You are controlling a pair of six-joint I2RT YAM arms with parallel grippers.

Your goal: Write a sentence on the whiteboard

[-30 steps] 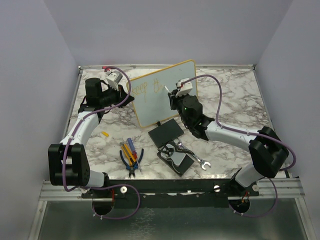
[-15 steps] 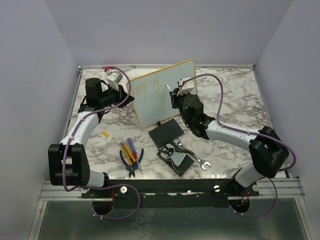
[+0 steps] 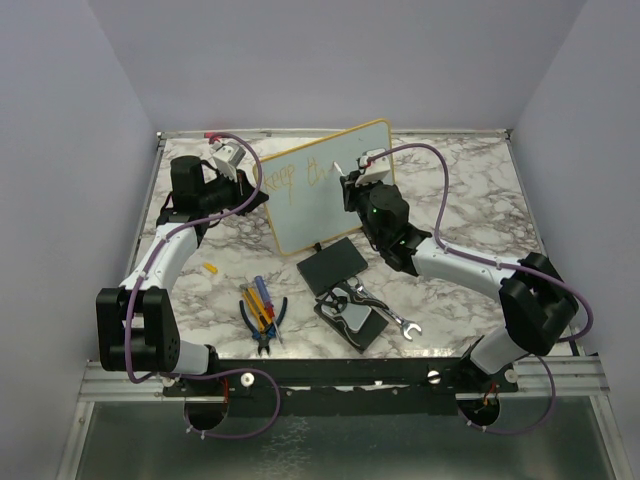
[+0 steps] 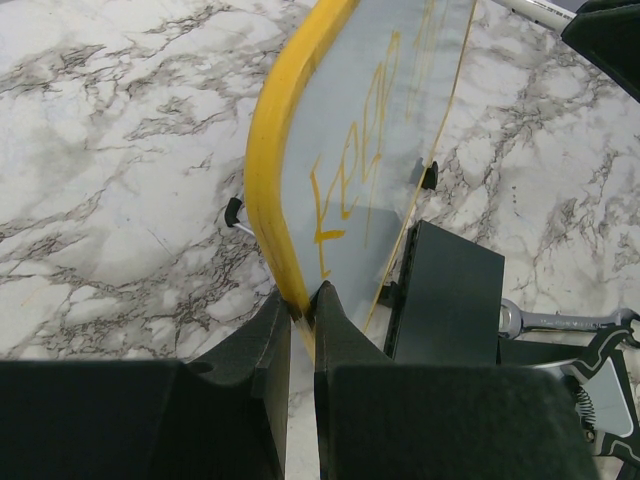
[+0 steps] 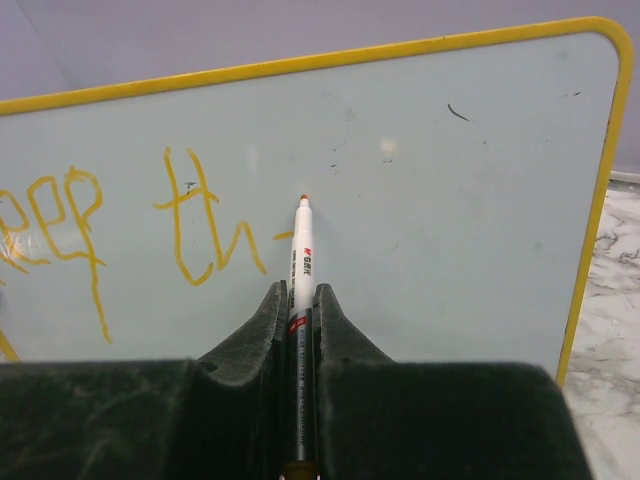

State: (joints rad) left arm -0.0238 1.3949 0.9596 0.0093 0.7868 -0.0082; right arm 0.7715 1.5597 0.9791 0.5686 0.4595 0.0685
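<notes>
The whiteboard (image 3: 325, 195) stands tilted on the marble table, white with a yellow frame. My left gripper (image 3: 250, 185) is shut on its left frame edge (image 4: 285, 170). My right gripper (image 3: 352, 180) is shut on a white marker (image 5: 302, 255) with an orange tip, pointed at the board face (image 5: 400, 230). The sentence (image 5: 130, 225) reads "keep th" in yellow-orange, with a short dash beside the marker's tip. The same writing shows from the side in the left wrist view (image 4: 365, 150).
A flat black pad (image 3: 330, 268) lies in front of the board. Pliers and screwdrivers (image 3: 262, 312) lie at the near left. A black block with a wrench and scissors (image 3: 362, 310) lies at the near middle. A small yellow cap (image 3: 210, 267) lies at left.
My right gripper has moved the marker up and to the right along the board, and the "th" has grown with a new short stroke. The left arm has not moved.
</notes>
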